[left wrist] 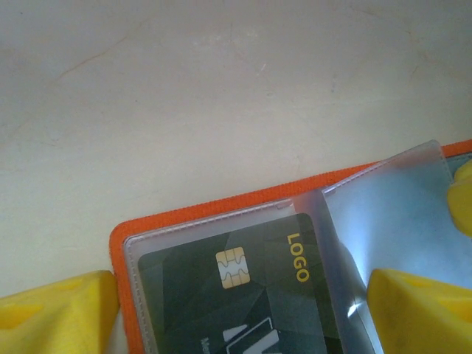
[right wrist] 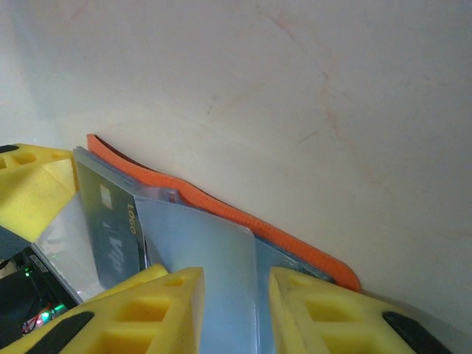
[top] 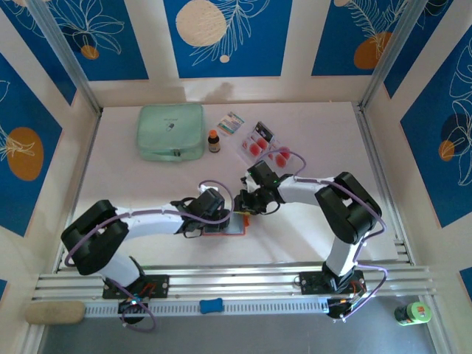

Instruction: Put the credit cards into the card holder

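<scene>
Card holder [left wrist: 183,217] lies open on the counter [left wrist: 221,88] between the arms, a dark chip card [left wrist: 243,287] in one pocket; a pouch, a bottle and small packs wait well apart behind. Left end effector [left wrist: 236,317] is spread wide astride the holder, right end effector [right wrist: 232,310] slightly parted over a clear pocket leaf [right wrist: 199,243]. Unpinned, that leaf may flop shut or the holder skid.

From the top, the card holder [top: 227,231] is mostly buried under both sets of jaws. Left wrist cam chops the holder and the dark card [left wrist: 243,295] inside it off at the bottom edge. The small packs [top: 259,144] beyond the holder are too tiny to read.
</scene>
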`<move>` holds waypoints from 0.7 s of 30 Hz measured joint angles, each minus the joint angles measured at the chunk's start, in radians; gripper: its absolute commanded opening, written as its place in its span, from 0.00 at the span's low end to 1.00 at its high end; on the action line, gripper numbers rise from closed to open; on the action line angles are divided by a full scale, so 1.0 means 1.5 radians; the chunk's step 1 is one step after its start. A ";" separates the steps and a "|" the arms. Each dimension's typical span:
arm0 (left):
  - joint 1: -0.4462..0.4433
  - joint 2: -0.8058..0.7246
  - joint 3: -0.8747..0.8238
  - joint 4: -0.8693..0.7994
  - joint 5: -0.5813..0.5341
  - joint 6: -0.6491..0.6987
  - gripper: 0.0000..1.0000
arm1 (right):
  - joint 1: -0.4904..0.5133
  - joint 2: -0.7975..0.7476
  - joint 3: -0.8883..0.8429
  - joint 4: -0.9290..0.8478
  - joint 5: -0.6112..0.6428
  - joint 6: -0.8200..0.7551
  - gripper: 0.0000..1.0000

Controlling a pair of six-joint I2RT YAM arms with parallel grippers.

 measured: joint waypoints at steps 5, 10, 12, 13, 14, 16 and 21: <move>0.000 -0.003 -0.004 0.005 0.000 0.000 0.87 | 0.001 0.007 0.002 0.013 -0.015 0.003 0.30; 0.000 -0.007 -0.008 0.009 0.000 0.000 0.87 | 0.001 0.015 0.009 0.015 -0.033 0.004 0.30; 0.000 -0.009 -0.009 0.010 0.000 0.000 0.88 | 0.001 0.014 0.010 0.015 -0.038 0.007 0.30; 0.000 -0.010 -0.009 0.009 0.000 0.000 0.89 | 0.001 0.014 0.010 0.015 -0.041 0.009 0.30; 0.000 -0.013 -0.009 0.008 0.000 0.000 0.90 | 0.002 0.014 0.010 0.014 -0.045 0.010 0.30; 0.000 -0.024 -0.010 0.001 -0.003 0.000 0.93 | 0.003 0.009 0.010 0.013 -0.047 0.016 0.31; 0.000 -0.088 -0.010 -0.032 -0.023 0.003 0.97 | 0.005 -0.026 0.017 -0.004 -0.050 0.022 0.33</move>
